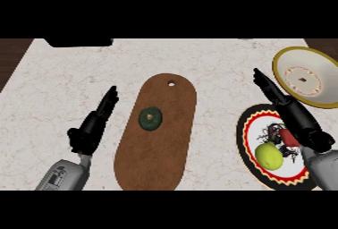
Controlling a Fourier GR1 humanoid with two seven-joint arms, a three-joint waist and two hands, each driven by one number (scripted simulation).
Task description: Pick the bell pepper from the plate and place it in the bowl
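The yellow-green pepper [269,155] lies on the plate [248,134] at the counter's [59,89] right, in the plate's lower half, with a small red and black patch just beside it toward the right wrist. The right hand [290,109] reaches over the plate's upper edge with fingers straight and open, holding nothing, its tips pointing up beside the bowl [305,77], which sits just above the plate. Well to the left, a brown board [158,152] carries a dark green round vegetable [151,118], and left of the board the left hand [95,120] rests open, fingers straight and empty.
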